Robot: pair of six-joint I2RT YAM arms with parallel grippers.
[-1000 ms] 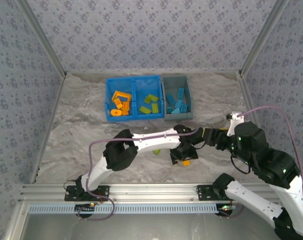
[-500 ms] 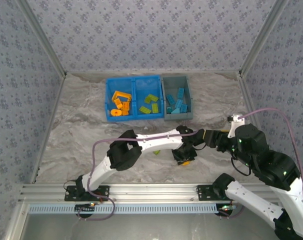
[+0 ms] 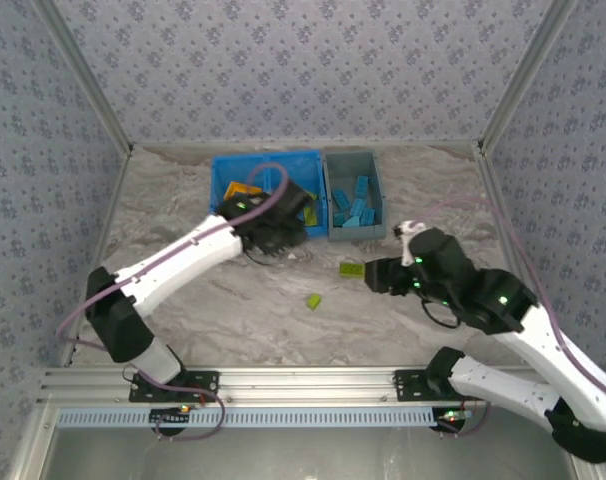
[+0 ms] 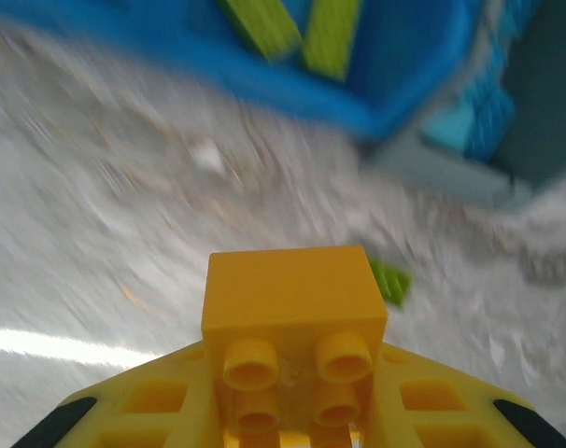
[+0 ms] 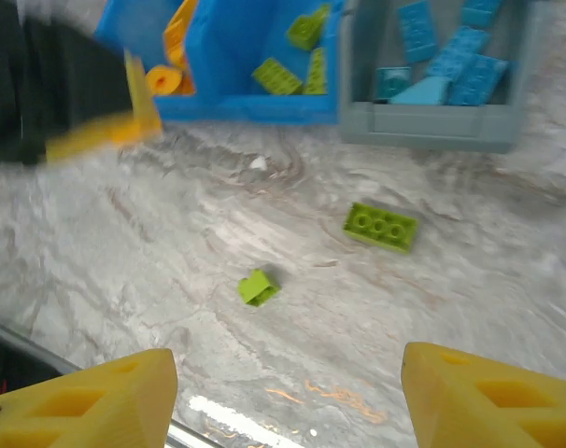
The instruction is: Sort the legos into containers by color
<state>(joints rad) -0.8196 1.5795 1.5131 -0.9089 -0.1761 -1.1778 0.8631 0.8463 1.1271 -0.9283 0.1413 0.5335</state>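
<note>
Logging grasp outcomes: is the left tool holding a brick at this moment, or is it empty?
Holding. In the left wrist view an orange brick sits clamped in the left tool, studs toward the camera, with the blue bin ahead.

The left arm [image 3: 178, 262] and right arm [image 3: 498, 390] are built alike: glossy white moulded links joined by bulky black motor housings (tiny green lights [image 3: 420, 263] glow on the right one's). Each carries a thin lavender cable [image 3: 73, 315] and stands on black base blocks [image 3: 173, 384] at six o'clock in the overhead view. Their fingers [image 5: 87, 401] are yellow plastic with recessed rectangular pockets; the left pair shows black pads [image 4: 54, 425] at its outer corners.
</note>
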